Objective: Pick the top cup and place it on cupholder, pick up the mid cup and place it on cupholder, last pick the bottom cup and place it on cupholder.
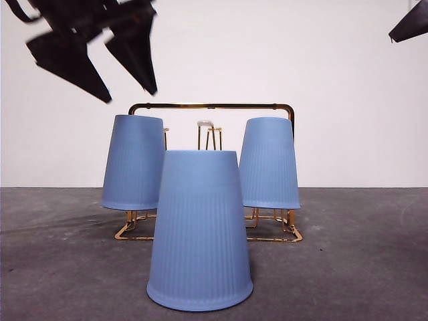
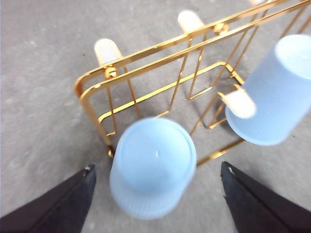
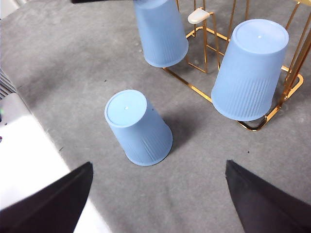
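Two blue cups hang upside down on the gold wire cupholder [image 1: 210,105]: the left cup [image 1: 134,162] and the right cup [image 1: 269,162]. A third blue cup [image 1: 200,237] stands upside down on the table in front of the rack. My left gripper [image 1: 130,95] hovers open above the left cup [image 2: 153,165], its jaws wide of it and touching nothing. In the left wrist view the other racked cup [image 2: 282,92] sits beside a white-tipped prong [image 2: 238,104]. My right gripper [image 3: 158,164] is open, high and well to the right of the table cup [image 3: 138,128], and shows as a black tip [image 1: 409,27].
A bare white-tipped prong [image 1: 205,124] rises in the middle of the rack between the two cups. The table [image 1: 361,267] is dark grey. A white surface [image 3: 29,145] lies at the table's edge in the right wrist view.
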Robot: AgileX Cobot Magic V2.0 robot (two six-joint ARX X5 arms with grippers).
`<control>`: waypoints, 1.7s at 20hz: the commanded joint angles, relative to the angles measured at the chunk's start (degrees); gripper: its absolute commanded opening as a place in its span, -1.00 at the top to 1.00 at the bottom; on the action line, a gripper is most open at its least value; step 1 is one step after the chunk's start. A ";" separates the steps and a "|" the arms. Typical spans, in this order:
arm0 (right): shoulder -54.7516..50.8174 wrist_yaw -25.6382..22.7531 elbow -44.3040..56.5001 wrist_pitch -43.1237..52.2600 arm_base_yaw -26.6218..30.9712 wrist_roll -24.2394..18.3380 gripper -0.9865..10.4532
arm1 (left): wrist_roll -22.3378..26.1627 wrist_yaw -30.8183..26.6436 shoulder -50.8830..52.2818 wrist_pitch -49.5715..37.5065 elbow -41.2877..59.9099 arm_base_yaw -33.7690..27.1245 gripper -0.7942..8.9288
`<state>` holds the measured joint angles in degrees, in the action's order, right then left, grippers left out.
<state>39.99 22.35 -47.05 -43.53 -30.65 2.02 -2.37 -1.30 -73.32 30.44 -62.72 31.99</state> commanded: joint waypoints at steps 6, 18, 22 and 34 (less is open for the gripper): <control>2.75 1.29 -0.63 5.46 -0.35 3.10 0.07 | -1.75 13.68 14.47 10.58 -0.79 0.76 0.01; 10.84 3.78 -0.66 13.75 -2.82 6.62 0.07 | 0.15 18.99 31.12 25.44 -0.76 0.87 0.01; 16.50 1.49 -2.34 18.25 -8.90 7.89 0.07 | 0.13 18.99 31.41 25.42 -0.76 0.87 0.01; 37.24 -11.19 -9.11 18.62 -19.91 6.08 -0.03 | 0.15 18.99 31.41 25.29 -0.76 0.87 0.01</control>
<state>76.34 11.53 -55.16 -25.39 -49.87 8.80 -2.52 17.50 -41.60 56.58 -62.72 32.49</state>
